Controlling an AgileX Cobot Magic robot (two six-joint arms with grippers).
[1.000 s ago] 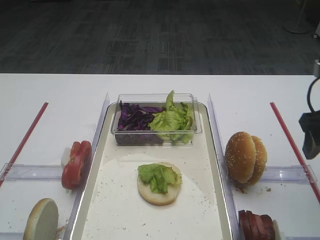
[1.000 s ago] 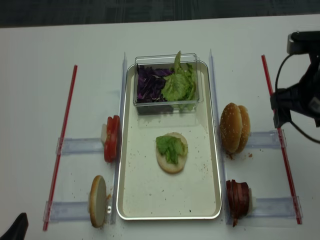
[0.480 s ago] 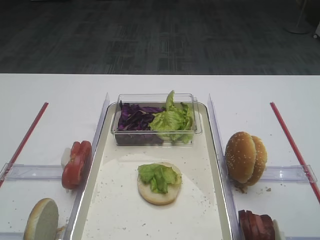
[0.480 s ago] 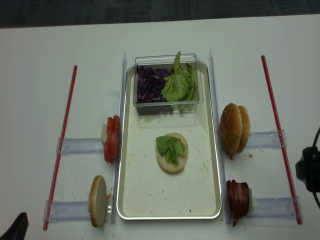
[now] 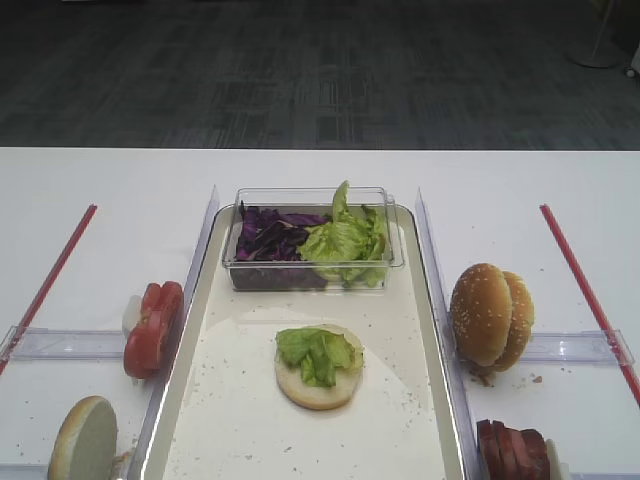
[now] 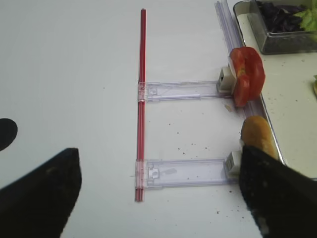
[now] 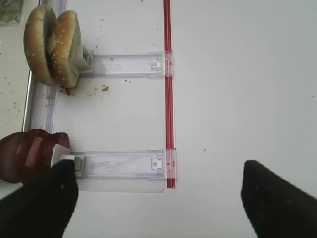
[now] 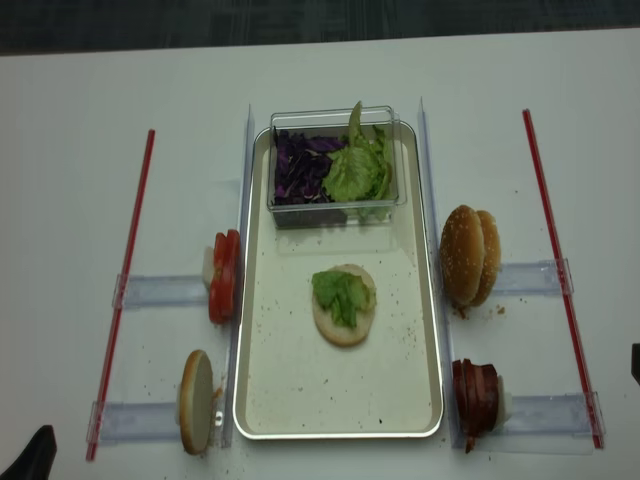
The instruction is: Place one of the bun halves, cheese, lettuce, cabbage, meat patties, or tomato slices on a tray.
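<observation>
On the white table, items as follows.

Tray: the tray (image 8: pixel 340 425) lies lengthwise at the centre, shiny rim, cream floor speckled with crumbs.
Tub: a clear plastic tub (image 8: pixel 335 208) sits at the far end of the tray, inside the rim.
Cabbage: the cabbage (image 8: pixel 298 170) fills the left part of the tub as a dark purple heap.
Loose lettuce: pale green leaves (image 8: pixel 360 170) fill the right part of the tub, touching the cabbage; one leaf stands above the tub wall.
Bun on tray: one pale bun half (image 8: pixel 343 318) lies flat near the middle of the tray floor, cut face up.
Lettuce: the lettuce (image 8: pixel 342 293) rests on top of that bun half, covering most of its face.
Bun halves, right: two sesame-seeded domed halves (image 8: pixel 470 255) stand on edge, pressed together, just outside the right tray rim.
Bun half, left: one pale half (image 8: pixel 195 415) stands on edge just outside the near left corner of the tray.
Tomato slices: the tomato slices (image 8: pixel 224 275) stand in a row on edge, left of the tray, beyond the pale half.
Meat patties: the meat patties (image 8: pixel 474 395) stand in a stack on edge, right of the tray, nearer than the seeded halves.
Holders: clear plastic rails (image 7: pixel 124 64) back each standing stack.
Markers: a red strip (image 8: pixel 125 275) runs along each outer side of the table.
Right gripper: the right gripper (image 7: pixel 158 198) hangs over bare table beside the patties, jaws spread wide, nothing between them.
Left gripper: the left gripper (image 6: pixel 158 193) hangs by the near left rail, fingers far apart, holding nothing.
</observation>
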